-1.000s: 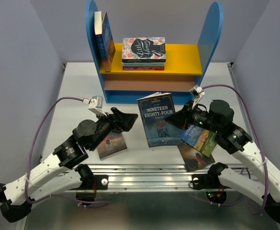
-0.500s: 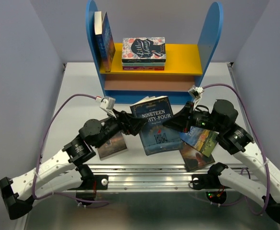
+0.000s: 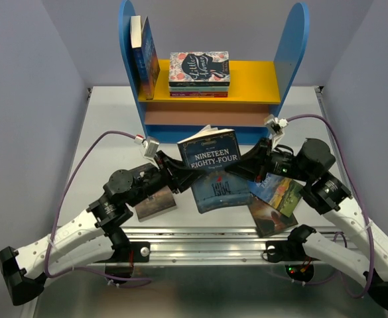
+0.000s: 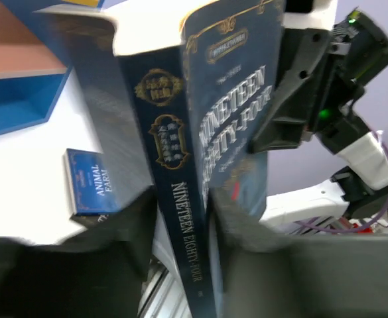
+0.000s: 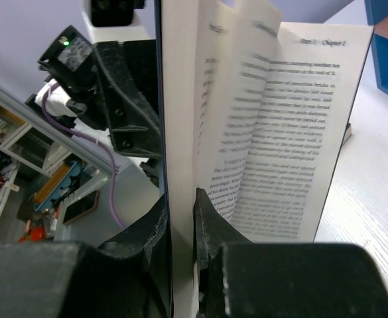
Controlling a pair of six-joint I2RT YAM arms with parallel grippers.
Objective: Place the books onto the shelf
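Observation:
A dark blue book (image 3: 210, 169) titled Nineteen Eighty-Four hangs tilted above the table, in front of the shelf (image 3: 260, 76). My left gripper (image 3: 180, 173) has its fingers pressed on either side of the spine (image 4: 180, 218). My right gripper (image 3: 243, 169) is shut on the front cover and a wad of pages (image 5: 180, 132), while the other pages (image 5: 280, 132) fan loose. One book (image 3: 145, 63) stands upright at the shelf's left end. Three more lie on the table: a brown one (image 3: 155, 202) under my left arm, and a landscape cover (image 3: 278, 191) and a brown one (image 3: 268, 217) under my right arm.
A flat stack with a floral cover (image 3: 199, 66) takes the middle of the yellow board. The salmon board (image 3: 200, 117) lies below it. Blue side panels (image 3: 291, 46) bound the shelf. An Animal Farm cover (image 4: 91, 192) lies below the held book. Purple cables (image 3: 81, 156) loop beside both arms.
My left arm has swung right to the book and its fingers have closed on the spine. The book has tilted and shifted a little left, still in my right gripper.

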